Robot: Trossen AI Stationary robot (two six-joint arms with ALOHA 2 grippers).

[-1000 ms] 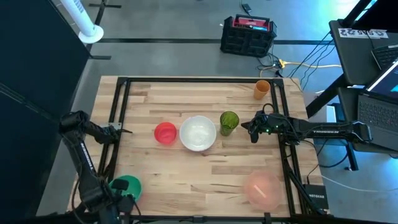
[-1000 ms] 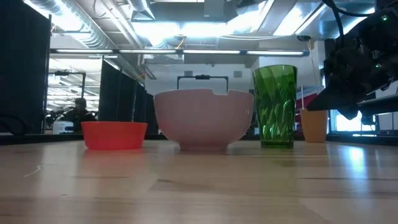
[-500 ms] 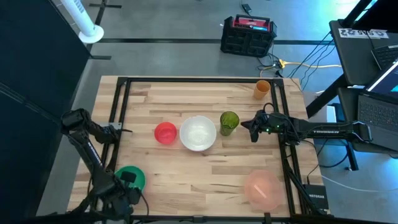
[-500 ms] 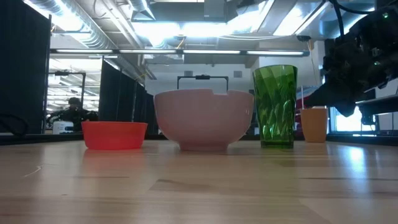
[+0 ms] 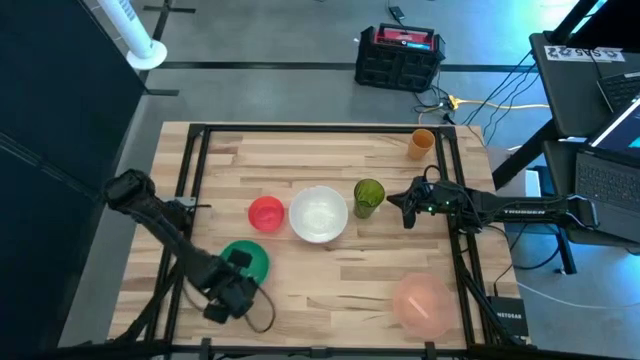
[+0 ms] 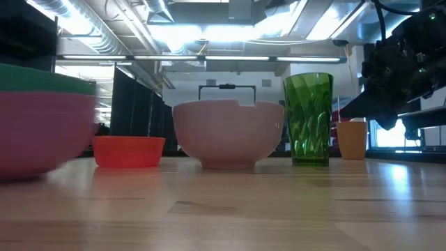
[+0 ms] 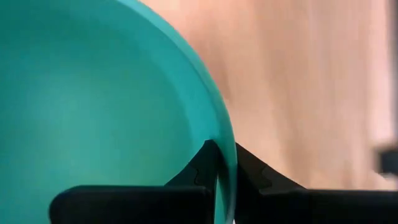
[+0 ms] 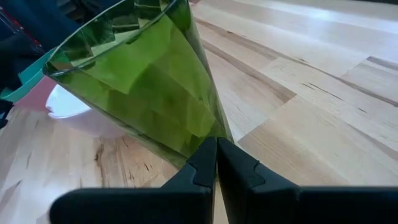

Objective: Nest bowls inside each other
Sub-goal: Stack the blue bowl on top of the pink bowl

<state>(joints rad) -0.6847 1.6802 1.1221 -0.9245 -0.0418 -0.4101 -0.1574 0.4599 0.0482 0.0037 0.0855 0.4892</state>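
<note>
My left gripper (image 5: 240,276) is shut on a teal green bowl (image 5: 248,258) over the table's near left part. In the low view this bowl's rim (image 6: 42,84) sits inside a magenta bowl (image 6: 35,139). A small red bowl (image 5: 266,213) and a white bowl (image 5: 318,213) stand side by side mid-table. A pale salmon bowl (image 5: 422,303) stands near the right front corner. My right gripper (image 5: 405,213) is shut, raised just right of the tall green cup (image 5: 368,197) and apart from it. My left gripper pinches the teal bowl's rim (image 7: 225,134) on its near side, one finger (image 7: 202,165) inside the bowl and one (image 7: 252,168) outside. The fingers point down from above. The bowl stays level, mouth up. The teal bowl hides the magenta bowl's rim here.
A small orange cup (image 5: 421,143) stands at the far right. A black frame rail (image 5: 190,180) runs along the left side and another (image 5: 455,240) along the right. Bare wood lies between the white bowl and the salmon bowl.
My left gripper has swung from the table's near left corner toward the right and the far edge, sinking a little and rolling its wrist. The teal bowl has gone with it. The nested teal and magenta bowls have come into the low view at the left.
</note>
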